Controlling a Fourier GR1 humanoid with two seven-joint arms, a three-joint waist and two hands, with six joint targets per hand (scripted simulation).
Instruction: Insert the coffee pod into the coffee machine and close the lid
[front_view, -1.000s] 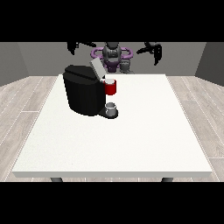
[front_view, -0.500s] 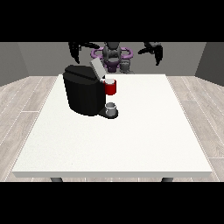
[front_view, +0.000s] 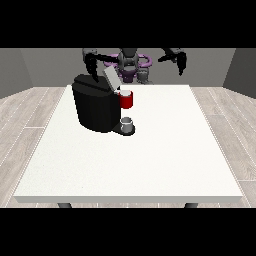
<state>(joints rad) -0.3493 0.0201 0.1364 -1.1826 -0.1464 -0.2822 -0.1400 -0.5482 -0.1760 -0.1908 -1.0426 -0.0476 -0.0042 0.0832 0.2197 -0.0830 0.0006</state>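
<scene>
Near the frame's top, the hand at the view's left (front_view: 92, 64) hangs with fingers curled downward, empty, just above the black coffee machine (front_view: 96, 103), whose grey lid (front_view: 111, 79) stands tilted open. The hand at the view's right (front_view: 178, 59) hangs likewise curled over the white table (front_view: 150, 155), well apart from the machine. A small grey cup (front_view: 127, 122) sits on the machine's drip tray under its red head (front_view: 126, 99); I cannot tell where the coffee pod lies.

Matt plastic machine on a smooth white bench

The coffee machine (front_view: 96, 107) has a matt black body that looks like plastic, with hardly any shine; its raised lid (front_view: 111, 79) at the top is a paler, smooth grey panel. At the machine's front sits a red part (front_view: 126, 100) with a smooth, slightly glossy look, and below it a small grey cup (front_view: 127, 123) with a dull metallic look. The bench (front_view: 150, 160) under the machine is white, matt and faintly speckled. The floor (front_view: 25, 120) around the bench shows pale wood-grain planks.
</scene>
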